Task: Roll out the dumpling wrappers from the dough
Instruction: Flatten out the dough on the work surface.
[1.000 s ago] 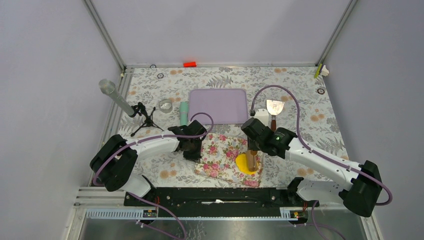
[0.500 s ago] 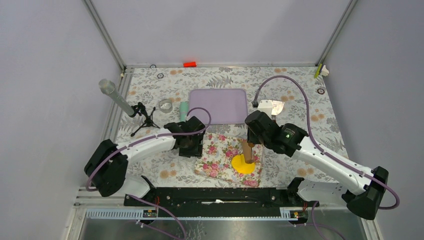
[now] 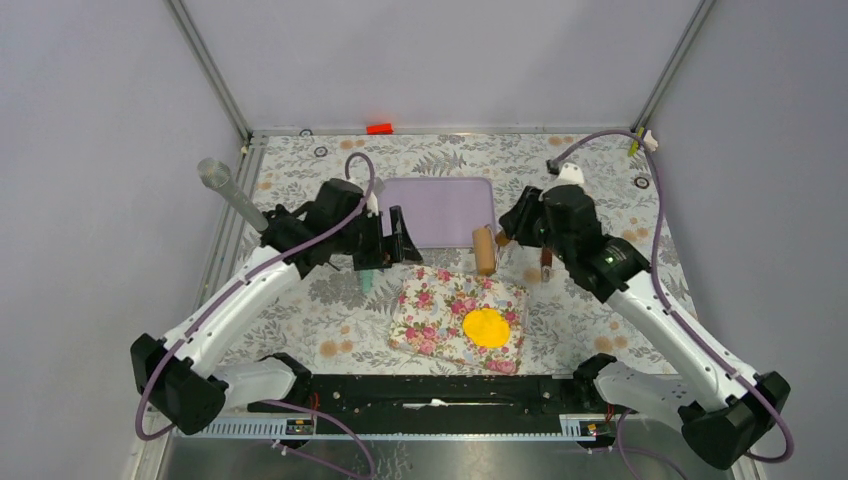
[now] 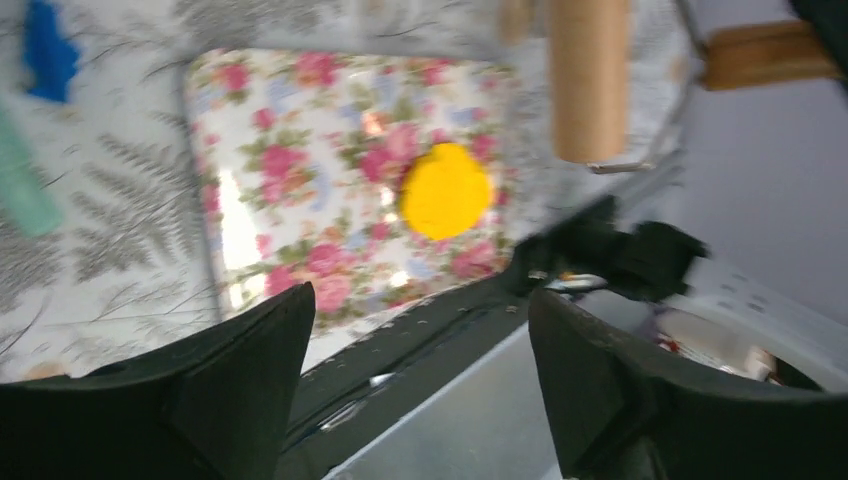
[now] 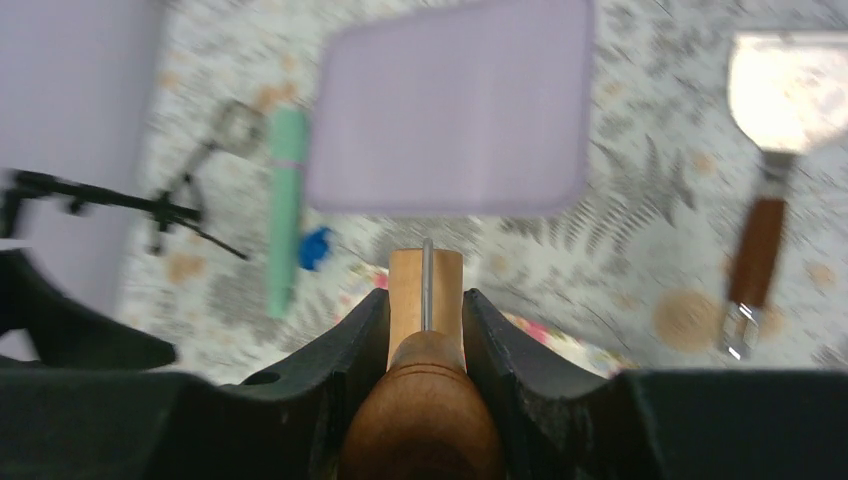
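Observation:
The dough [image 3: 487, 327] is a flattened, roundish bright yellow sheet on the floral mat [image 3: 440, 310]; the left wrist view shows the dough [image 4: 445, 190] too. The dumpling wrappers are out of view. My right gripper [image 3: 508, 237] is shut on the handle of the wooden rolling pin [image 3: 485, 250], held in the air behind the mat, clear of the dough. In the right wrist view the fingers [image 5: 350, 350] clamp the rolling pin [image 5: 425, 290]. My left gripper [image 3: 403, 238] hangs open and empty above the mat's far left corner, with its jaws wide apart in the left wrist view [image 4: 420, 300].
A lilac tray [image 3: 437, 210] lies behind the mat. A green tool [image 3: 367, 278] lies under the left arm, with a small blue thing [image 5: 313, 248] beside it. A metal spatula [image 5: 780, 90] rests right of the tray. A microphone on a tripod [image 3: 228, 195] stands at the left.
The right gripper lifted the rolling pin off the dough and carried it back toward the tray. The left gripper rose from the mat's left edge, swung back and opened.

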`<action>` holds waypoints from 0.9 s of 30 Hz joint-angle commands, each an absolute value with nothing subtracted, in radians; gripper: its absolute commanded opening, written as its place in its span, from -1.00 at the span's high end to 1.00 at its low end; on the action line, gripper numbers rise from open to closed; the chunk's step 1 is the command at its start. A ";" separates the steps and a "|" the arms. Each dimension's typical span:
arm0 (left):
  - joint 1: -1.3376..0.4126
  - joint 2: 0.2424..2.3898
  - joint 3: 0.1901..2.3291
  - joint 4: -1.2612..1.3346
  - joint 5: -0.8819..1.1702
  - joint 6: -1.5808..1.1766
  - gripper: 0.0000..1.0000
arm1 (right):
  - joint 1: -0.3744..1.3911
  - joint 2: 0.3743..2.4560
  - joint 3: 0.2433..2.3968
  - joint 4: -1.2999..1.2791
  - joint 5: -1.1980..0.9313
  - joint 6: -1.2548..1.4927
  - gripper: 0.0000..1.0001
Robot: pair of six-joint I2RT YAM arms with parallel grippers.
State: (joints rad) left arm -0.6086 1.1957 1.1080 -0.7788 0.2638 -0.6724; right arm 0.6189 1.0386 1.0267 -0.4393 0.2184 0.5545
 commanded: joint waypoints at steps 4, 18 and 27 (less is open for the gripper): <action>-0.541 1.121 1.054 -0.337 0.772 -0.855 -0.97 | 0.553 0.893 0.968 0.072 -0.150 0.683 1.00; -0.573 1.149 0.838 0.380 0.862 -1.174 -0.97 | 0.552 0.843 0.695 0.547 -0.248 0.981 1.00; -0.613 1.193 0.848 0.414 0.792 -1.198 -0.51 | 0.552 0.891 0.659 0.644 -0.273 1.074 1.00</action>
State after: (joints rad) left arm -0.6083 1.1961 0.8410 0.2848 0.8139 -1.1732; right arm 0.5545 0.8955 0.6487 0.4744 -0.2489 1.0080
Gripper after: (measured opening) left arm 0.843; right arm 0.386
